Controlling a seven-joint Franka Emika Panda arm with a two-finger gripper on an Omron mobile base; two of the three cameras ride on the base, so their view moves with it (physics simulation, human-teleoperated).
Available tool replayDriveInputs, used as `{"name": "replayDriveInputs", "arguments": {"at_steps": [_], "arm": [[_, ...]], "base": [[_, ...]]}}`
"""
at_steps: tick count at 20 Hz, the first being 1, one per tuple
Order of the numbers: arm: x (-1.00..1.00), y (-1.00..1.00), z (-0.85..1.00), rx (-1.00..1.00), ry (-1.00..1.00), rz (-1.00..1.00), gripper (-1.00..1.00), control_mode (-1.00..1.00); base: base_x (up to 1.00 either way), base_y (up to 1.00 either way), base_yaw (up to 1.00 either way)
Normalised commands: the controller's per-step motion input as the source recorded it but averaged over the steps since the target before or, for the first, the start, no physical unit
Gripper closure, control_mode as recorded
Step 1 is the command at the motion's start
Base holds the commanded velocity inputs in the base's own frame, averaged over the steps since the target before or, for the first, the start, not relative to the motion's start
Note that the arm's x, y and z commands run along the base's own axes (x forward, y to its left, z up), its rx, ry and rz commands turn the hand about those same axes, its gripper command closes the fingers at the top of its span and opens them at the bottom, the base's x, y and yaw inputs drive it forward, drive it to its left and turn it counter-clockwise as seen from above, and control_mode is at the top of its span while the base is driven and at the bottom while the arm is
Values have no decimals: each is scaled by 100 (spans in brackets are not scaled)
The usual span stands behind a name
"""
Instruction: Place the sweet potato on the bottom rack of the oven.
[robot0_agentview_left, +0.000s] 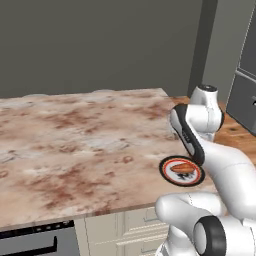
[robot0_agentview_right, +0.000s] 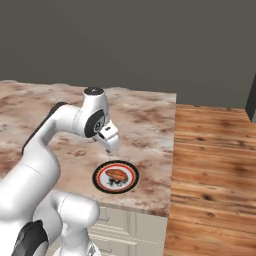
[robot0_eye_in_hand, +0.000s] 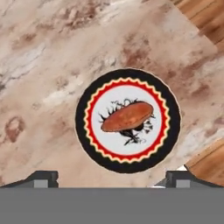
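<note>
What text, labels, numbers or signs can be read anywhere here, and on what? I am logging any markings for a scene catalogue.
None can be read. The plate under the sweet potato bears a black splatter-like drawing and a red scalloped ring, no letters. The marbled counter, the wooden floor and the gripper carry no writing.

A broad marble-patterned countertop of cream stone veined with reddish brown (robot0_agentview_left: 75, 145) fills the left and centre of both base views, and near its front right corner lies a round plate with a black rim, a red scalloped ring and a white centre (robot0_agentview_left: 165, 167), which sits at the middle of the hand view. Below the counter's front edge, at the bottom of the frames, run cream-coloured cabinet drawers with small handles (robot0_agentview_left: 140, 225). A warm brown wooden plank floor (robot0_agentview_right: 215, 170) spreads across the right side of the right base view, and a plain dark grey wall (robot0_agentview_left: 100, 45) spans the top.
</note>
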Motion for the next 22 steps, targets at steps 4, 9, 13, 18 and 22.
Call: {"name": "replayDriveInputs", "arguments": {"at_steps": [4,9,13,18,22], "arm": [[51,-28,-84,12,9,-53,-100,-100],[37,-45,-19,17,4,-24,-100,-100],[0,-4,-47,14,6,-19,-100,-100],[-2,0,-49,0,16,-14,-100,-100],[0,0,-46,0,10,-12,-100,-100]], "base": [[0,0,0],[0,0,0],[0,0,0],[0,0,0],[0,0,0]]}}
